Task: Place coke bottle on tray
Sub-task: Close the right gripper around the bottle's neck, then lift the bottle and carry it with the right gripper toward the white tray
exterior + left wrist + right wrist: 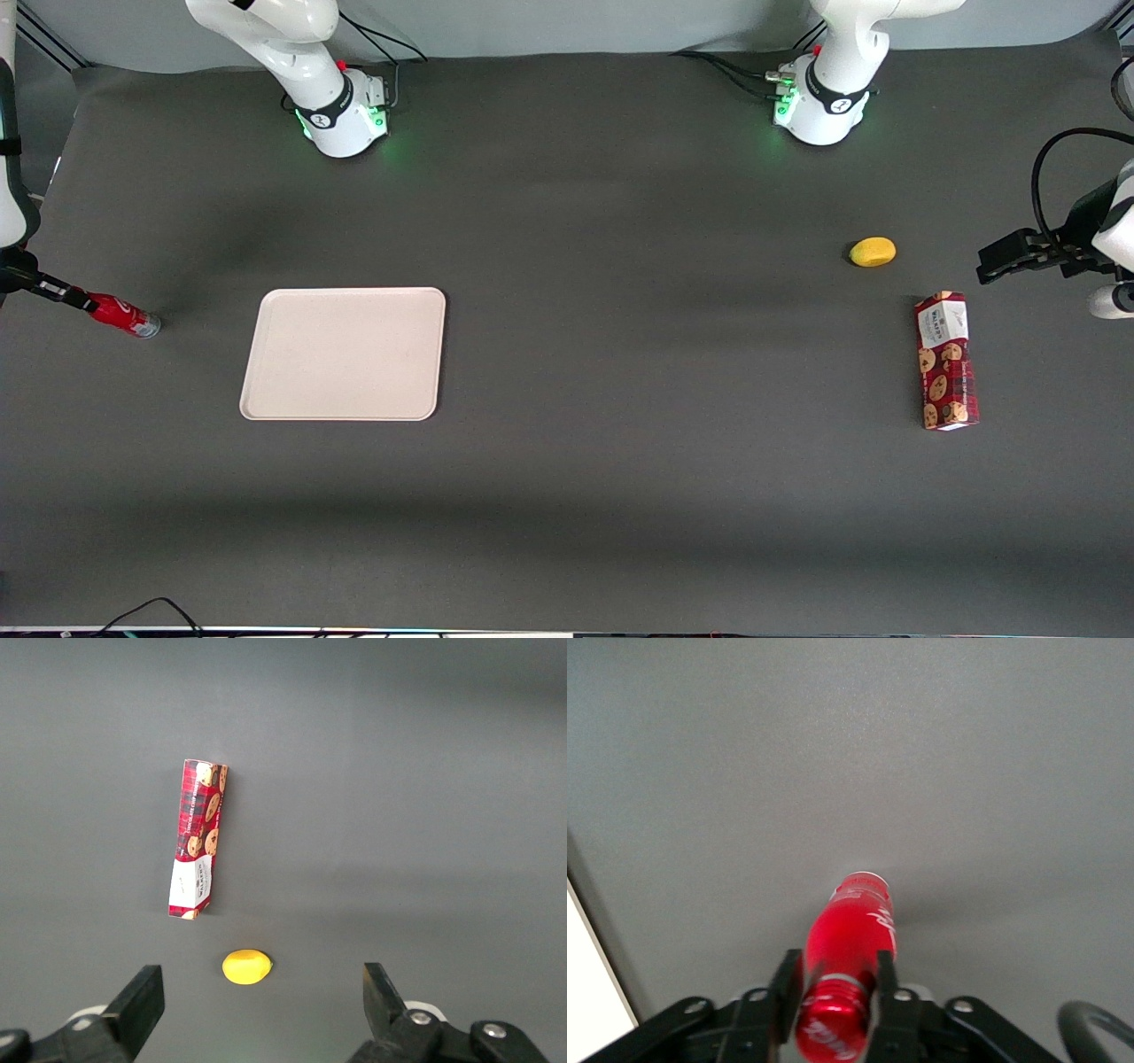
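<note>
The coke bottle (124,315), slim and red with a silvery base, is at the working arm's end of the table. It is upright, with its base pointing down. My right gripper (81,300) is shut on its neck just below the red cap. In the right wrist view the fingers (788,981) press either side of the bottle (852,926), at my gripper (836,981). I cannot tell whether the base touches the table. The cream-beige tray (266,403) lies flat and empty a short way from the bottle's base, toward the parked arm's end.
A red cookie box (946,361) and a small yellow lemon-like object (873,252) lie toward the parked arm's end of the table; both also show in the left wrist view, the box (197,838) and the yellow object (245,966). The table is covered in dark grey cloth.
</note>
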Motion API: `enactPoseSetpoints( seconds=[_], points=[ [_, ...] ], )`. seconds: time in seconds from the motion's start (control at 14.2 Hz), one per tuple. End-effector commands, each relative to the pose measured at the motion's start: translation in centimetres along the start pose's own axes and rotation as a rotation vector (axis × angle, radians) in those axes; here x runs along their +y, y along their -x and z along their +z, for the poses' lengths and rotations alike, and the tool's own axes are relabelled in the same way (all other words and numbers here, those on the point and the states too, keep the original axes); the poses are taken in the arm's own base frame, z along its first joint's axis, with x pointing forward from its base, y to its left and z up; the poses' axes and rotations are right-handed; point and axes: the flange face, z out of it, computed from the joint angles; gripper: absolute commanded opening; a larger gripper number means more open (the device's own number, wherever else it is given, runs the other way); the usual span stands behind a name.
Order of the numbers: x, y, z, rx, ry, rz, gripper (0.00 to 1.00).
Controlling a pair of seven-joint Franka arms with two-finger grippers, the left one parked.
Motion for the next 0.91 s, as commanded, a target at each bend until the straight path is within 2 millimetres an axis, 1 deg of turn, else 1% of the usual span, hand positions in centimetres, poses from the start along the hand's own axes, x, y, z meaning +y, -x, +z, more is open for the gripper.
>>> enactPoseSetpoints(
  seconds=[0.0, 0.14, 0.28, 0.35, 0.42, 0.56, 0.7, 0.77, 0.84],
  points=[
    [-0.2, -0.6, 0.0, -0.002, -0.013, 0.015, 0.0],
    [-0.2, -0.6, 0.0, -0.002, -0.013, 0.015, 0.0],
    [-0.8, -1.0, -0.4, 0.004, -0.014, 0.005, 0.0],
    [-1.3, -1.6, -1.5, 0.017, -0.018, -0.005, 0.0],
    [-1.7, -2.1, -3.1, 0.002, -0.038, -0.01, 0.0],
    [-2.2, -3.3, -8.8, -0.017, -0.065, -0.022, 0.0],
    [-2.5, -3.6, -14.4, -0.011, -0.07, -0.016, 0.0],
    [-2.6, -3.5, -17.2, -0.006, -0.034, -0.036, 0.0],
    [-3.6, -3.4, -19.9, 0.007, -0.012, -0.054, 0.0]
  ],
)
